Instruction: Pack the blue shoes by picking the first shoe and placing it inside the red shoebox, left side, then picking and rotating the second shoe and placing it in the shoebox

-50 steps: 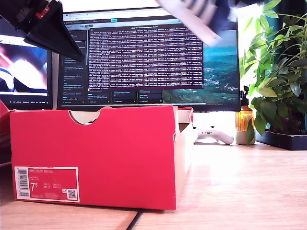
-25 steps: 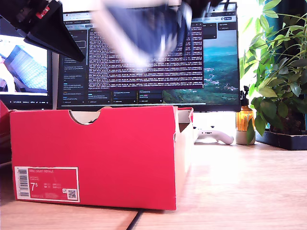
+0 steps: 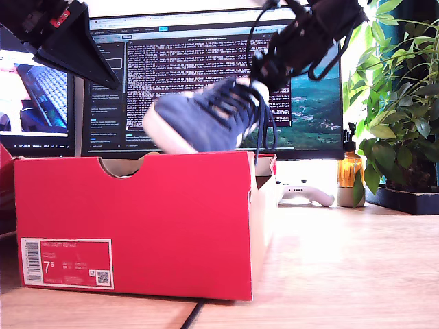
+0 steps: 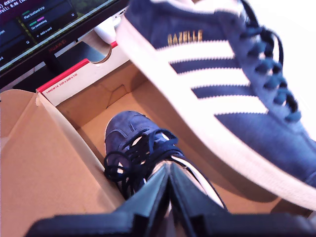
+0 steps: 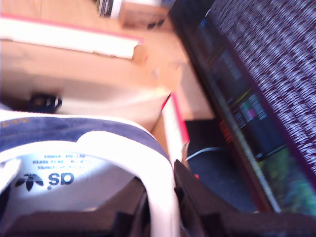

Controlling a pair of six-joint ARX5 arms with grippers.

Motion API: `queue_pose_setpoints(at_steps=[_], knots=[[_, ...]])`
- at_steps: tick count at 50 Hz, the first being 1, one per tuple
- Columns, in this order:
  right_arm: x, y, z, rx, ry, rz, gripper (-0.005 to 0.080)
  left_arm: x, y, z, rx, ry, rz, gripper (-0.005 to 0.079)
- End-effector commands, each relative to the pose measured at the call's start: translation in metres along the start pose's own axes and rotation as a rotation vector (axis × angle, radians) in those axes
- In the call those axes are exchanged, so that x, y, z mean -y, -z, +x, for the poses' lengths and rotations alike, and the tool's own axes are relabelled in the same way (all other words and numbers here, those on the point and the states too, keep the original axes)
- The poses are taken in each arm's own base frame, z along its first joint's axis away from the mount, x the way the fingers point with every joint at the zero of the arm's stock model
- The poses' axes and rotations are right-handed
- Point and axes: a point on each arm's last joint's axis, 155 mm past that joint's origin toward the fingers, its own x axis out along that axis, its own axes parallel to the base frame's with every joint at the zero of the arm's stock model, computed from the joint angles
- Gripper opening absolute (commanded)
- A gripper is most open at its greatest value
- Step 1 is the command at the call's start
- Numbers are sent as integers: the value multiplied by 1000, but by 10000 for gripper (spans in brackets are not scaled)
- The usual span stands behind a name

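2 blue shoes are in view. 1 shoe (image 4: 148, 148) lies inside the red shoebox (image 3: 137, 219), just below my first gripper (image 4: 169, 170), whose jaws are pressed together with nothing between them. The other shoe (image 3: 206, 120) hangs tilted above the box's open top, toe toward the exterior view's left. My second gripper (image 5: 160, 197) pinches its white heel collar (image 5: 158, 163), so this shoe extends away from the jaws
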Motion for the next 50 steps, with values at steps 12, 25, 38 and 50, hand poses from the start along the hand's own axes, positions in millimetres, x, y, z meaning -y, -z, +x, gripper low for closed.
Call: queue_pose_setpoints(at_steps=[12, 25, 38, 50], knots=[[-13, 22, 26, -37, -60, -27, -13, 1, 1, 1, -1, 4, -8, -19], [-22, 43, 42, -96, -81, -85, -13, 0, 1, 1, -1, 3, -7, -19], [-33, 65, 52, -206, -91, -154, -13, 0, 1, 1, -1, 3, -7, -19], [-36, 75, 54, -318, -55, -185, 22, 1, 1, 1, -2, 4, -8, -19]])
